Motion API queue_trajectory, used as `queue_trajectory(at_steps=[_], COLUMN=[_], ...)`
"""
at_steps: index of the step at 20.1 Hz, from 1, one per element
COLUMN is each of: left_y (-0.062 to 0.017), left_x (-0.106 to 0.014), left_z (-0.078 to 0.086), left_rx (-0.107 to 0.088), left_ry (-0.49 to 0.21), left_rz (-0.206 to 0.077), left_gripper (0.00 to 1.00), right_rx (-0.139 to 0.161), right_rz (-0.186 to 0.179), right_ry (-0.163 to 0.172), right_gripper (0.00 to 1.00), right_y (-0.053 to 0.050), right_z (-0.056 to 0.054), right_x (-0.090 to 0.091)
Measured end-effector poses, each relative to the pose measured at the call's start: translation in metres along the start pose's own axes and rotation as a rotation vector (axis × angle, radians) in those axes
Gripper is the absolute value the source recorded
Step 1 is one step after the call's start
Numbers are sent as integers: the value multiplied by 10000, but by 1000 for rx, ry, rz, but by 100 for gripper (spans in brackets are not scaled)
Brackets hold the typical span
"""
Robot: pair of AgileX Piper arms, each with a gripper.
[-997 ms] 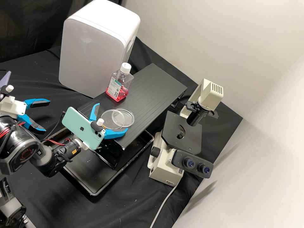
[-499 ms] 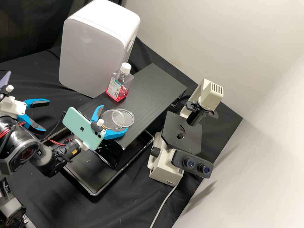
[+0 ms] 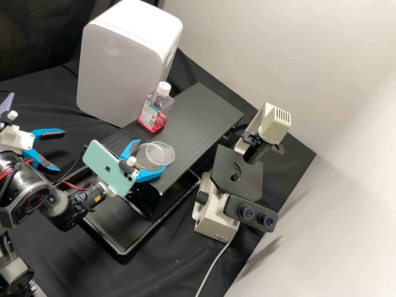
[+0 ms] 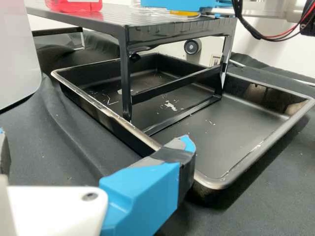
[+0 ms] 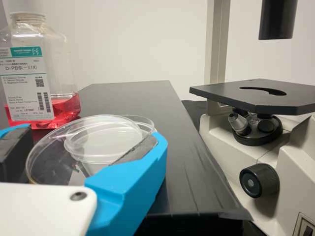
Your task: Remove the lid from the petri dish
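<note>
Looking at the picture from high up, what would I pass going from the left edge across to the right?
left arm's blue fingers → mint-green phone → petri dish → microscope

Both arms are dark grey, built of thick round sections. The right arm carries a round joint cap (image 3: pixel 35 201) ringed in red, with red and black cables (image 3: pixel 9 169) bunched beside it. The left hand (image 3: pixel 61 150) has a blocky white body, a small white knob (image 3: pixel 12 115) and two bright blue fingers (image 3: pixel 44 133) faced with black pads (image 4: pixel 178 164); a dark screw (image 4: pixel 88 196) sits in its white plate. The right arm (image 3: pixel 68 208) ends in a black cylinder (image 3: pixel 93 194) with thin red wire at it, and a mint-green phone (image 3: pixel 108 167) is clamped on the wrist. The right hand (image 3: pixel 152 155) matches it: white plate, one screw, blue fingers, black pads.
</note>
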Motion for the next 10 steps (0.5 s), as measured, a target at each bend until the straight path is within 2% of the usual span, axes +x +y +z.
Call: queue_trajectory(at_steps=[10], left_y=[0], left_x=[0], left_z=[0], left_rx=[0], left_ry=[0], left_rz=[0], left_gripper=[100], right_rx=[14], right_rz=[6], right_ry=[-5], right_gripper=[0], right_y=[13], right_z=[11], right_x=[0])
